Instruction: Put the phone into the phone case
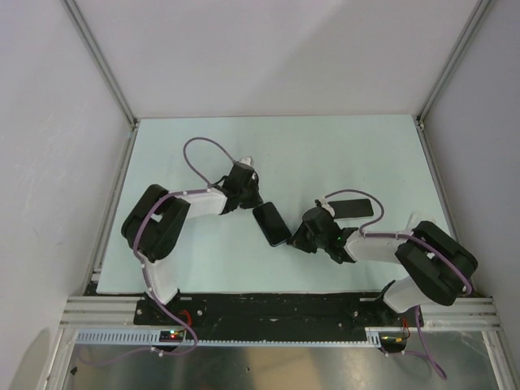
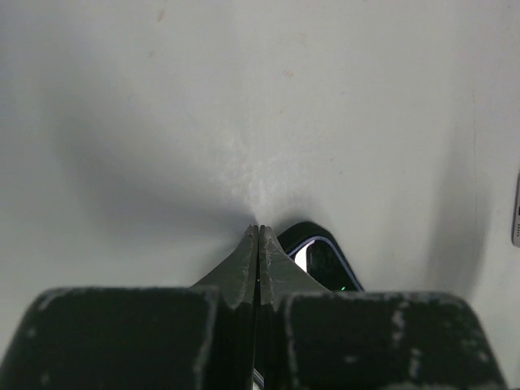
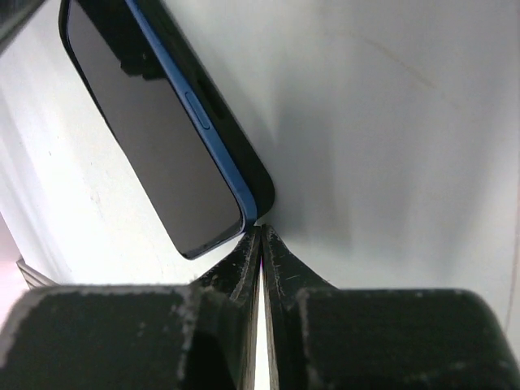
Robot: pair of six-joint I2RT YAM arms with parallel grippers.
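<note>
The phone (image 1: 271, 223) lies flat in the middle of the table, dark screen up, with a blue side edge (image 3: 213, 138). It sits in a black phone case whose rim (image 3: 258, 175) shows along one side and round a corner (image 2: 305, 231). My left gripper (image 1: 254, 204) is shut and empty, its tips (image 2: 258, 230) down at the table right beside the phone's far end. My right gripper (image 1: 297, 237) is shut and empty, its tips (image 3: 260, 230) touching the phone's near corner.
A second dark flat rectangular device (image 1: 356, 208) lies on the table just behind the right wrist; its edge shows at the far right of the left wrist view (image 2: 516, 208). White walls enclose the pale table (image 1: 325, 154).
</note>
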